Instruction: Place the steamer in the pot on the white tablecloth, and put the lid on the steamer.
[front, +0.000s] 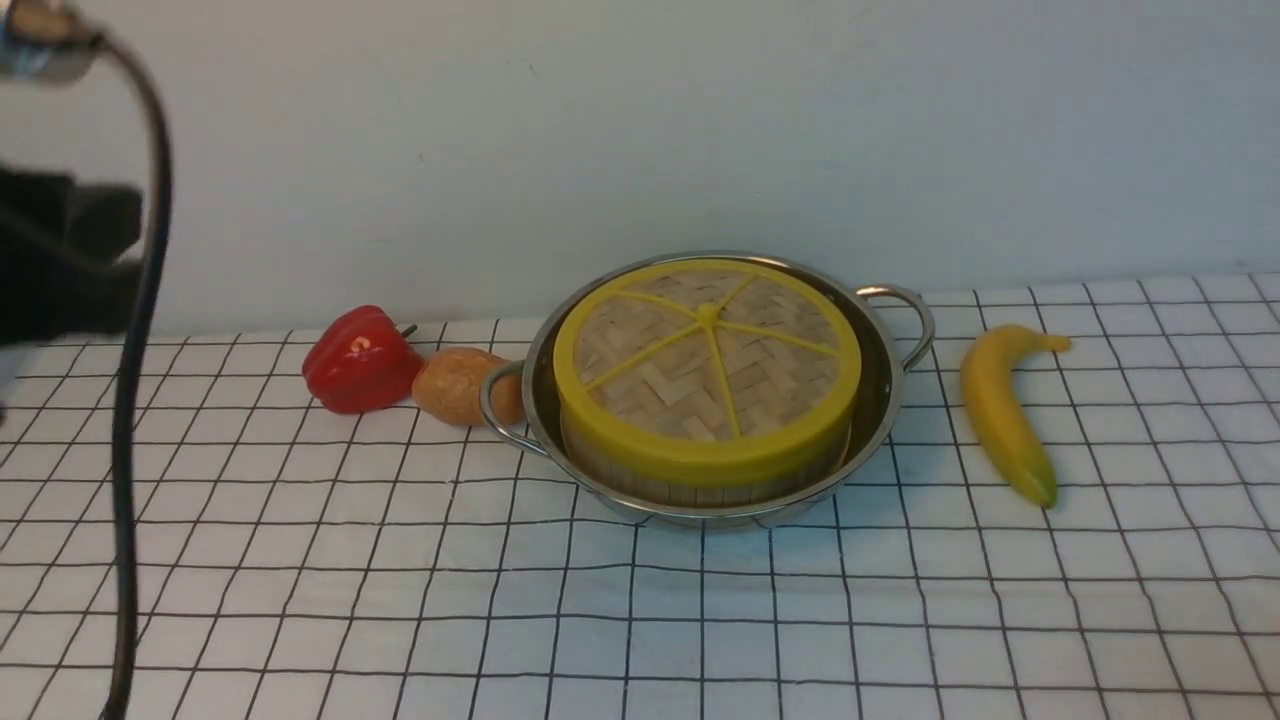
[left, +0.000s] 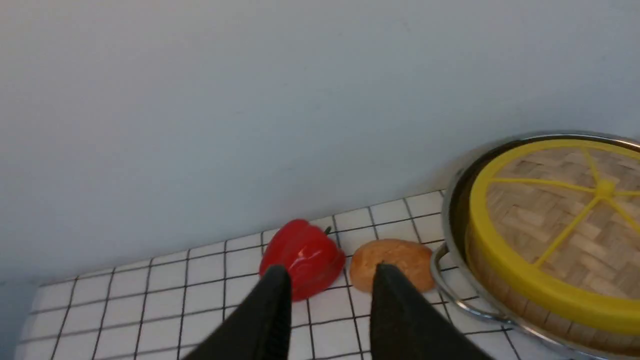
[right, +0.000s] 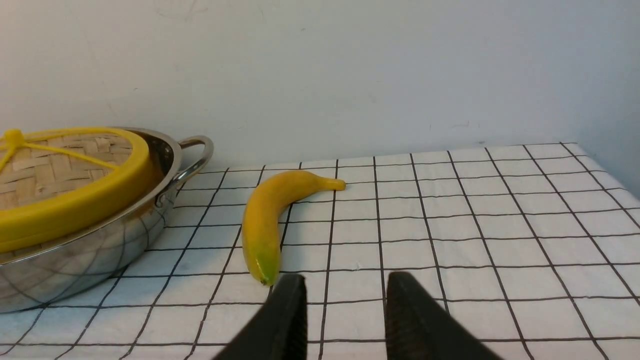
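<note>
The pot (front: 886, 345) stands mid-table on the white tablecloth (front: 400, 600). The steamer (front: 690, 488) sits inside it; only its slatted wall shows, and its contents are hidden. The lid (front: 705, 355) lies flat on top of the steamer. My left gripper (left: 331, 270) is open and empty, to the left of the pot, above the cloth. The left wrist view shows the lid (left: 560, 225) and the pot's rim (left: 452, 200). My right gripper (right: 345, 276) is open and empty, low over the cloth to the right of the pot (right: 90, 260). It is out of the front view.
A red pepper (front: 360, 360) and a brown potato (front: 455, 385) lie just left of the pot's handle. A banana (front: 1000, 410) lies to its right. My left arm and its cable (front: 130, 400) show blurred at the far left. A grey wall runs behind the table.
</note>
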